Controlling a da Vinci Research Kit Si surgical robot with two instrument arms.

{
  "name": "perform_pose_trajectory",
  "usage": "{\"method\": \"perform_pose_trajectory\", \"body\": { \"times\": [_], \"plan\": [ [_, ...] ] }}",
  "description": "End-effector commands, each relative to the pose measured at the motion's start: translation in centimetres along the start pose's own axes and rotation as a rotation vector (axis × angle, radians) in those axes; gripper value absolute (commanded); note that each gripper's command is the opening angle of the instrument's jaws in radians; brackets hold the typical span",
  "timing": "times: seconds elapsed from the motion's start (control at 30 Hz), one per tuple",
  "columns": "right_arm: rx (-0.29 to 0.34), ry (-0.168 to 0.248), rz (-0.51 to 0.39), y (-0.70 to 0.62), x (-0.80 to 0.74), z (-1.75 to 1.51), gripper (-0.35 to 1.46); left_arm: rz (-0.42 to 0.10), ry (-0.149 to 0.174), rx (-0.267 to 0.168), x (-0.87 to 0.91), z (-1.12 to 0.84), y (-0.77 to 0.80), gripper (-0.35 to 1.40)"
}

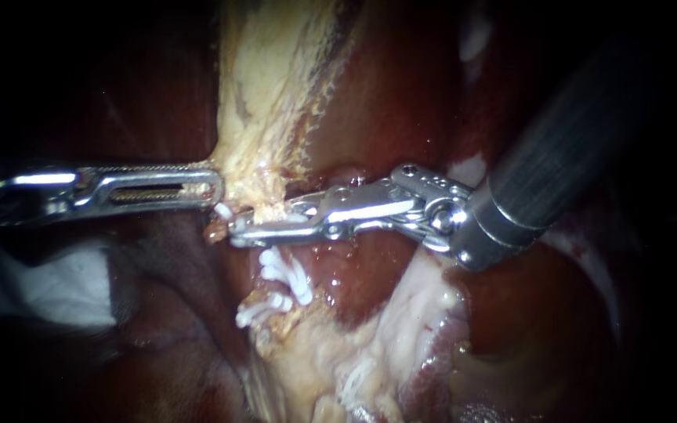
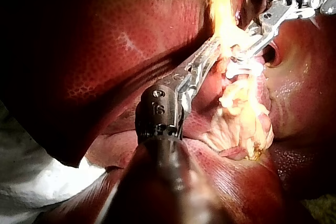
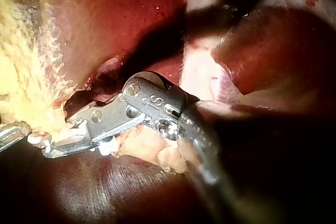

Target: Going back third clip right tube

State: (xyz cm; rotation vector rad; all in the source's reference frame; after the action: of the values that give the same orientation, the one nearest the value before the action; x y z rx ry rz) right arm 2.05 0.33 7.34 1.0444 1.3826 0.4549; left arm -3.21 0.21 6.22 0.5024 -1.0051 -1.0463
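Dark red liver (image 1: 401,94) fills background.

Endoscope: left instrument (image 1: 211,188) has jaws clamped on pale tissue strand (image 1: 268,102). Right instrument (image 1: 264,222) shows jaws parted by a narrow gap, gripping nothing. White clip (image 1: 223,210) sits just off its tip, more clips (image 1: 285,272) below.

Left wrist: left instrument (image 2: 216,52) bites strand (image 2: 223,3).

Right wrist: right instrument (image 3: 60,141), tip just beside white clip (image 3: 34,139).

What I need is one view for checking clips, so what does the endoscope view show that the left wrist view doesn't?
Only the endoscope view: the right instrument's thick shaft. Only the left wrist view: the dark shaft of the left instrument. Both: the white clips below the right instrument, plus the two instruments meeting at the yellowish tissue, with liver around.
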Motion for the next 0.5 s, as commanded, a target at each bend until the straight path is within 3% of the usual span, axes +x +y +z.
{"method": "perform_pose_trajectory", "body": {
  "times": [0.03, 0.2, 0.37, 0.5],
  "plan": [
    [0.000, -0.003, -0.001, 0.00, 0.00, 0.00, -0.35, 0.000, 0.000, 0.000, 0.00, 0.00, 0.00, -0.35],
    [0.004, -0.006, -0.002, -0.01, -0.03, -0.01, -0.35, 0.000, 0.000, 0.000, 0.00, 0.00, -0.01, -0.35],
    [-0.028, 0.006, -0.008, -0.04, -0.04, -0.04, 0.25, 0.000, 0.000, 0.000, 0.00, -0.01, -0.01, -0.35],
    [-0.046, 0.012, -0.037, -0.04, -0.03, -0.06, 0.43, 0.000, 0.000, 0.000, 0.00, -0.02, -0.01, -0.35]
  ]
}}
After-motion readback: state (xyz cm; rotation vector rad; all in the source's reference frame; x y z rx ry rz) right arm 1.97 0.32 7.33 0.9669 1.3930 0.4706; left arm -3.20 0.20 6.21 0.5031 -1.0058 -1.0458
